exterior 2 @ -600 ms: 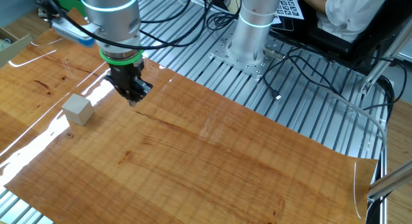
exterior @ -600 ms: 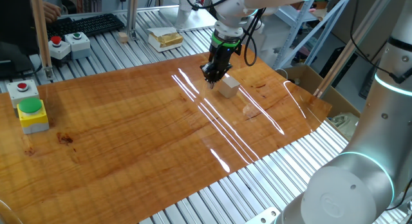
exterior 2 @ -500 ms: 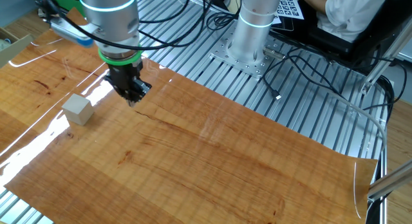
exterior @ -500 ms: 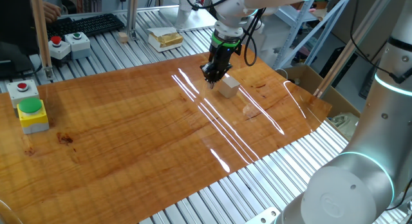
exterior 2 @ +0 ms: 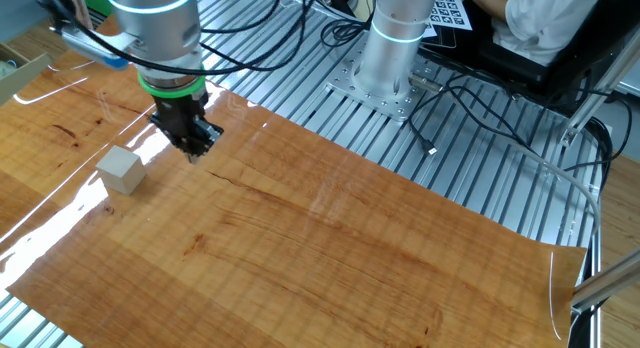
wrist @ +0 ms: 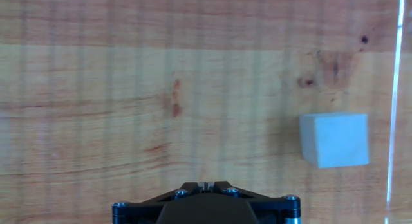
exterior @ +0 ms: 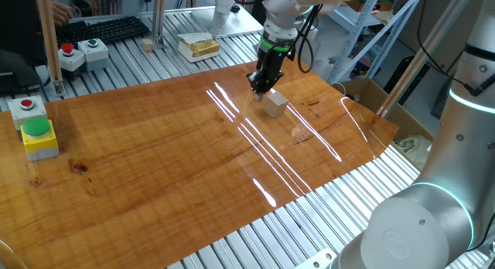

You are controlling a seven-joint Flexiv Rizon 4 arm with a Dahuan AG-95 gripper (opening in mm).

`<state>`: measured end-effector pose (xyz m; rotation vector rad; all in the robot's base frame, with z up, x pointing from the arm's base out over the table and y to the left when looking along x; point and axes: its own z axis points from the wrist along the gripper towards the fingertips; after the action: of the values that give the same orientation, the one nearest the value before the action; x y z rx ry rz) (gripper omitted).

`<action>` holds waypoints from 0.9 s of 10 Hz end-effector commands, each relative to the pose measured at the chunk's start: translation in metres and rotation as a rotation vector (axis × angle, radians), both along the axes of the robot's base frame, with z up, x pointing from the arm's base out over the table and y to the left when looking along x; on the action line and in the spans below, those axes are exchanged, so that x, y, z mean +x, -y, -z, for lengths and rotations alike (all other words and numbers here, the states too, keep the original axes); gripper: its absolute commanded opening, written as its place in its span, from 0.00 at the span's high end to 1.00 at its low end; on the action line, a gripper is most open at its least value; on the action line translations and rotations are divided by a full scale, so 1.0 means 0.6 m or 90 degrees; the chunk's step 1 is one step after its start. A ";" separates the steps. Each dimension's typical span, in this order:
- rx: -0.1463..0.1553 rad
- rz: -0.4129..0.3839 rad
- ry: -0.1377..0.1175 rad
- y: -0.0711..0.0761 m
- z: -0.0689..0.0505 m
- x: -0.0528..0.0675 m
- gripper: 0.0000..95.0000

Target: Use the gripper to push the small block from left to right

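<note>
One fixed view: the narrow black pointed gripper (exterior: 261, 86) with a green ring hovers just beside the single small pale beige cube block (exterior: 274, 105) on the glossy wooden tabletop (exterior: 155, 168), apparently not touching.

The other fixed view: one block (exterior 2: 120, 170), the gripper (exterior 2: 192, 148) apart from it; this looks like the lining-up step before the push.

Hand view: the fingers (wrist: 205, 185) appear pressed together, holding nothing; the block (wrist: 335, 140) lies off to the right. Next, the tip probably needs lowering beside the block.

Two fixed cameras are viewing the table (exterior: 155, 153) from opposite sides; the hand camera is looking straight down, close.
</note>
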<state>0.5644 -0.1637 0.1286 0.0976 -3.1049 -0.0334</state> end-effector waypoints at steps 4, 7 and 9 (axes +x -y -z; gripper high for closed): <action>0.000 -0.006 -0.003 0.024 -0.006 0.019 1.00; 0.010 0.007 -0.003 0.024 -0.006 0.019 1.00; 0.008 0.036 -0.003 0.024 -0.006 0.019 1.00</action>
<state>0.5753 -0.1785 0.1322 0.0182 -3.1022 -0.0534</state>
